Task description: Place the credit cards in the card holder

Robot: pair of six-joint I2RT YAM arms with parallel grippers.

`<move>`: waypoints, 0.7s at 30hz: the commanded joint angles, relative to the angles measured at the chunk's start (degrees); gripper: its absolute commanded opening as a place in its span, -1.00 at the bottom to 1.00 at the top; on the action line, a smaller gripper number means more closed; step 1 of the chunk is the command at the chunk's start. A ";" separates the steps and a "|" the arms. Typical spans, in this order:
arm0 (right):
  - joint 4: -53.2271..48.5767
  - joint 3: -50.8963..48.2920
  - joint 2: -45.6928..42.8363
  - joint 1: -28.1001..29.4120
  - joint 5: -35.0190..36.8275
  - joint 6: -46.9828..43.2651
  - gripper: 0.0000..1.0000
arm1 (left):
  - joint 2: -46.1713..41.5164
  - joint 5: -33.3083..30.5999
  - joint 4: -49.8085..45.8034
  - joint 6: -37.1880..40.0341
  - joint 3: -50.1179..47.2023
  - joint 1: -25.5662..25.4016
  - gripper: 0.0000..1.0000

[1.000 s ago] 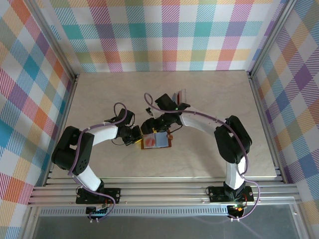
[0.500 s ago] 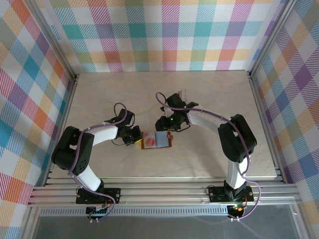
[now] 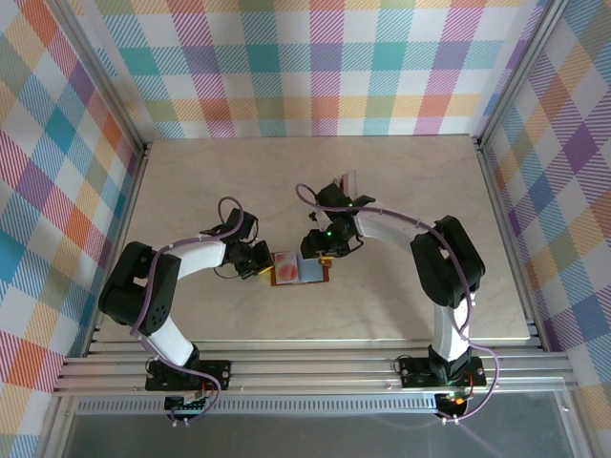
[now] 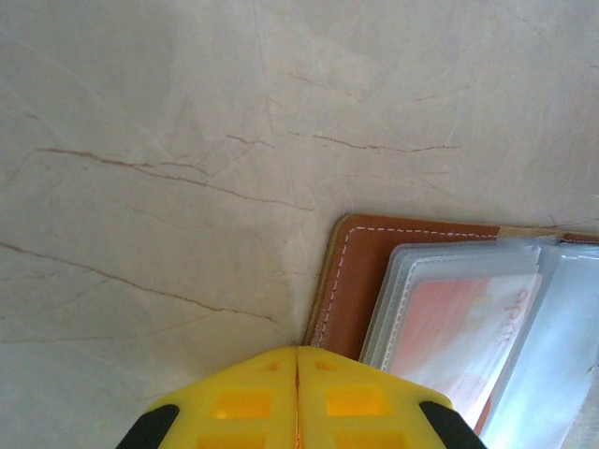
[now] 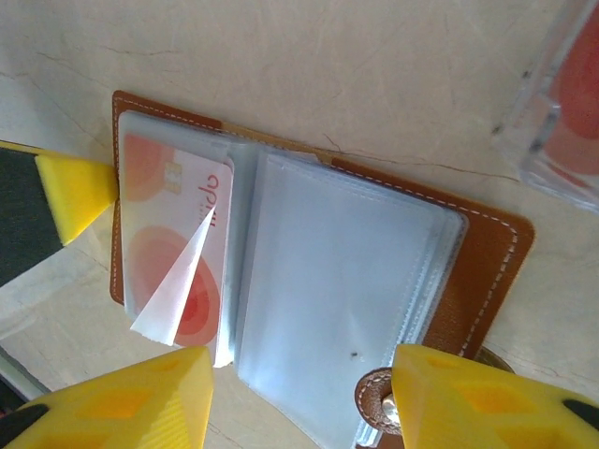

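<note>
- The card holder [image 5: 356, 271] lies open and flat on the counter [image 4: 140, 112], its clear pockets facing up. It sits mid-frame in the top view, between the two arms.
- A red card [image 5: 173, 234] already sits in the left-hand pocket. The pocket to its right looks empty.
- The left pincer [image 4: 298, 398] is closed tight with nothing between its tips. They rest at the holder's left leather edge, probably to brace it so it cannot slide or fold.
- The right pincer [image 5: 299, 374] hangs over the lower edge near the snap tab [image 5: 377, 398], jaws well apart and gripping nothing.
- The clear tray [image 5: 562, 112] in the upper right of the right wrist view shows red inside, likely more cards to fetch.
</note>
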 commanded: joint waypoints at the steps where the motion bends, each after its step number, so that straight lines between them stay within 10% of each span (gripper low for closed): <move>1: -2.54 2.31 1.86 0.82 -1.40 -1.78 0.07 | 3.67 1.36 0.84 -0.51 -1.83 -0.61 -0.84; 21: -2.36 4.91 4.59 1.31 -5.79 -2.18 0.04 | 4.94 1.52 1.47 -0.98 -1.62 -1.30 -0.84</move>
